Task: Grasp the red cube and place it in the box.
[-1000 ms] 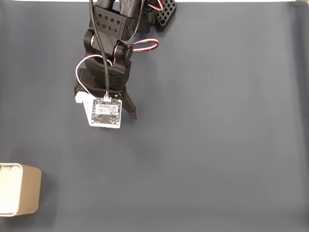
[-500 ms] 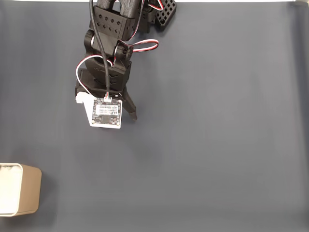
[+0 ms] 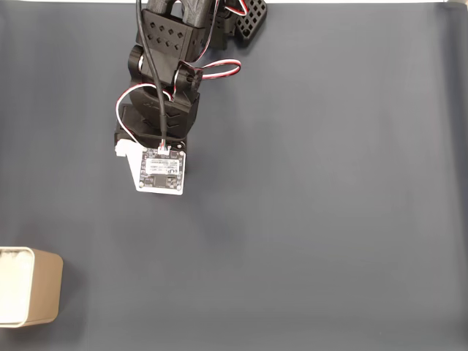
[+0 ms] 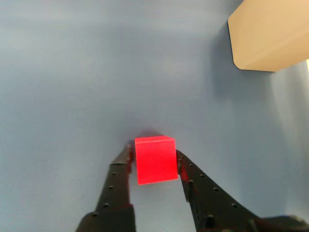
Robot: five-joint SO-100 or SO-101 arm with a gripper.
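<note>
Lying flat across the whole fixed view: a dark slate-blue mat [image 3: 329, 219], matte and smooth, with faint horizontal banding and a thin white strip along the top edge. Reading paler blue in the wrist view under brighter light.

Sitting at the lower left corner of the fixed view: the box [image 3: 44, 296], tan outside, white inside, thin-walled with rounded corners, cut off by the frame's left edge. Showing again at the upper right of the wrist view [image 4: 270, 36] as a smooth beige wall with a rounded corner.

Reaching down from the top edge at upper left-centre of the fixed view: the black plastic arm [image 3: 172, 51], perforated with diamond-shaped holes, trailing red, white and black wires. Riding at its lower end: a small white square circuit board [image 3: 161, 172], hiding the fingers below.

Rising from the bottom edge of the wrist view, just left of centre: the gripper [image 4: 155, 162], two black dotted fingers, closed nearly together and pressing on both sides of the red cube [image 4: 155, 159]. Sitting between the fingertips, matte and bright, sharp-edged, well apart from the box, tinting the finger edges red.
</note>
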